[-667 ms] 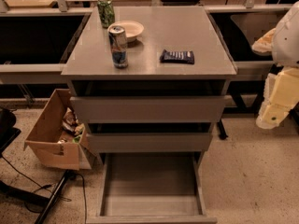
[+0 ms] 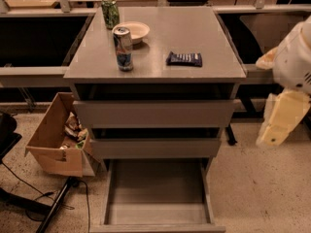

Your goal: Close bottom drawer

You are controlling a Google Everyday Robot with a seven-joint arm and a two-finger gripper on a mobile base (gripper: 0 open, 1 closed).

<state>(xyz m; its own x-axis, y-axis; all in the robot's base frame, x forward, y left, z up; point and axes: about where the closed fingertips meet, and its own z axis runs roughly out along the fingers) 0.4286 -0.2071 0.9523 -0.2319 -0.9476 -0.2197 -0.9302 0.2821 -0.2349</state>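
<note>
The bottom drawer (image 2: 158,198) of the grey cabinet (image 2: 155,113) is pulled far out toward me; its shallow grey tray looks bare and its front edge lies at the bottom of the camera view. The two drawers above it, upper (image 2: 154,113) and middle (image 2: 155,148), stand slightly ajar. My gripper (image 2: 282,120), cream-white, hangs at the right edge of the view, beside the cabinet's right side at about the height of the upper drawers, well apart from the bottom drawer.
On the cabinet top stand a silver-blue can (image 2: 123,48), a green can (image 2: 110,12), a small bowl (image 2: 132,31) and a dark snack packet (image 2: 184,58). An open cardboard box (image 2: 56,137) with clutter sits on the floor at the left, with black cables beside it. Benches run behind.
The camera view has stayed the same distance from the cabinet. My arm at the right edge has shifted little. The drawer stands as before.
</note>
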